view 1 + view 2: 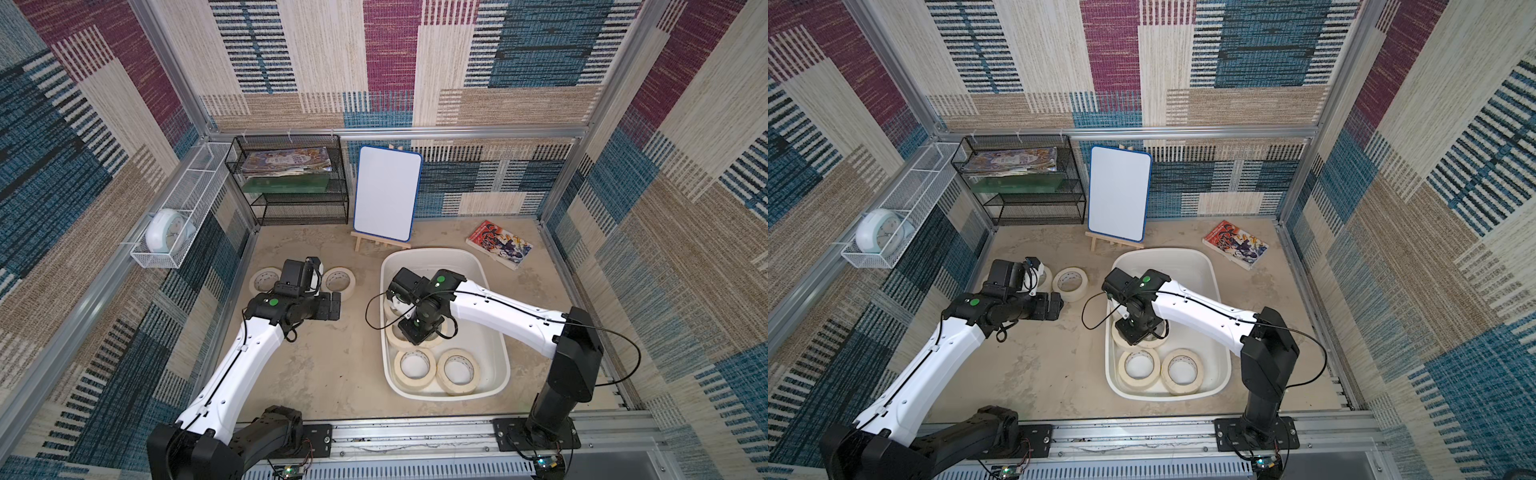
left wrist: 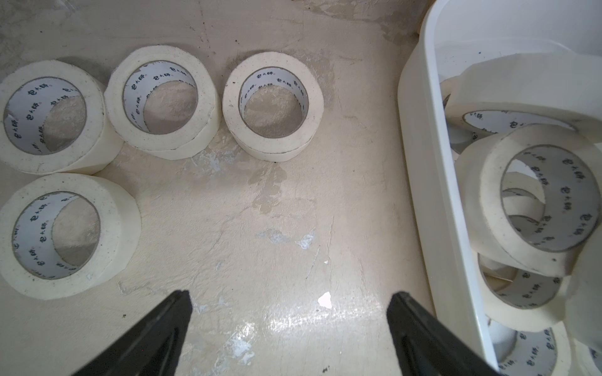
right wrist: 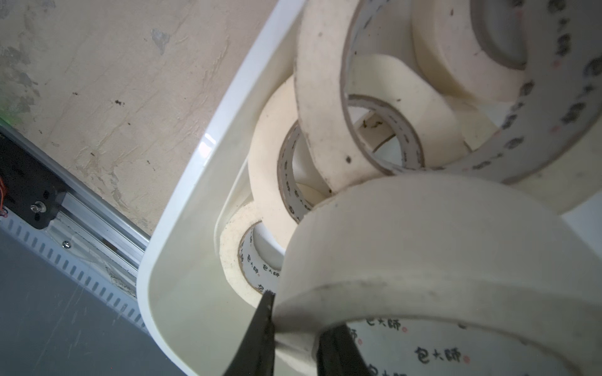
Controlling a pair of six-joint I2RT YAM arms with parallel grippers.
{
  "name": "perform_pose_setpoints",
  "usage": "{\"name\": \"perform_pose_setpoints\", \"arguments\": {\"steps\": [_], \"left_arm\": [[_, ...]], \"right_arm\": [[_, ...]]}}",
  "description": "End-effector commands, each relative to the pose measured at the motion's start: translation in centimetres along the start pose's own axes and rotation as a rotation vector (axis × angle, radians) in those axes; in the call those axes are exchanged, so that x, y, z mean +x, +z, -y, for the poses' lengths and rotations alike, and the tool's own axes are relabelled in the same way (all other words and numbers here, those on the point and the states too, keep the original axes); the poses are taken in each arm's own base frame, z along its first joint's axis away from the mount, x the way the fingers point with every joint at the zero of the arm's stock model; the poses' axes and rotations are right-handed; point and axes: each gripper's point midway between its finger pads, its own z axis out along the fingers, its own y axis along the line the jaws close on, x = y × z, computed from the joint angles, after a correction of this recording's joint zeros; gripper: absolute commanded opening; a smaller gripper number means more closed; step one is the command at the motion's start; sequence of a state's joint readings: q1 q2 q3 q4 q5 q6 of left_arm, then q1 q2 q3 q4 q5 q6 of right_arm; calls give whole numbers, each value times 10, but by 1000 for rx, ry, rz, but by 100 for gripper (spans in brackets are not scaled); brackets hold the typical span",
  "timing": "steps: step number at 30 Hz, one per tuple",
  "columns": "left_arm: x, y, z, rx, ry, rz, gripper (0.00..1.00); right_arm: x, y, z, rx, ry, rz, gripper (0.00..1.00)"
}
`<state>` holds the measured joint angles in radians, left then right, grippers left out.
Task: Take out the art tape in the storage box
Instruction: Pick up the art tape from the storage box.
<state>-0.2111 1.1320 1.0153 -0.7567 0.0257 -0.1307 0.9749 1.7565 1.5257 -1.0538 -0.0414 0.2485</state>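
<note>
Right pincer [image 3: 297, 317] hidden under wrist in both top views — its art tape roll [image 3: 456, 254] cropped.

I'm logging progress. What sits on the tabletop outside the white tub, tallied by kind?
Tape rolls: 4
Whiteboard on easel: 1
Comic book: 1
Black mesh rack: 1
Total: 7
The rolls inside the tub overlap too much to count.
</note>
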Motion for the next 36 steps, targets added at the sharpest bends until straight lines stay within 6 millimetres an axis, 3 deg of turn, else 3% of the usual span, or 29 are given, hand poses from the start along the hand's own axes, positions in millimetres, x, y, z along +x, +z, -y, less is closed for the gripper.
{"name": "perform_pose_setpoints", "arguments": {"steps": [1, 5, 14, 18, 20, 22, 25, 28, 30, 33, 36], "left_arm": [[-3, 0, 2, 12, 5, 14, 99], [-3, 1, 2, 19, 3, 10, 99], [-3, 2, 2, 24, -5, 5, 99], [-2, 3, 2, 25, -7, 1, 99], [-2, 3, 2, 25, -8, 0, 99], [-2, 4, 2, 25, -7, -3, 99], [-1, 5, 2, 26, -8, -8, 100], [-1, 6, 2, 29, -9, -10, 99], [-1, 6, 2, 31, -8, -13, 99], [0, 6, 3, 34, -6, -16, 99], [0, 6, 4, 41, -5, -17, 99]], "right_arm": [[0, -4, -19, -93, -36, 2, 17], [9, -9, -24, -123, -32, -4, 0], [72, -14, -27, -164, -8, -97, 0], [95, -2, -34, -202, -17, -166, 0], [94, 2, -35, -206, -28, -167, 22], [84, -3, -36, -205, -40, -128, 50], [70, -19, -32, -171, -45, -52, 70], [65, -34, -15, -105, -3, 12, 72], [69, -38, 8, -17, 62, 40, 71], [82, -30, 40, 61, 135, 27, 71], [93, -14, 56, 76, 171, 5, 70]]}}
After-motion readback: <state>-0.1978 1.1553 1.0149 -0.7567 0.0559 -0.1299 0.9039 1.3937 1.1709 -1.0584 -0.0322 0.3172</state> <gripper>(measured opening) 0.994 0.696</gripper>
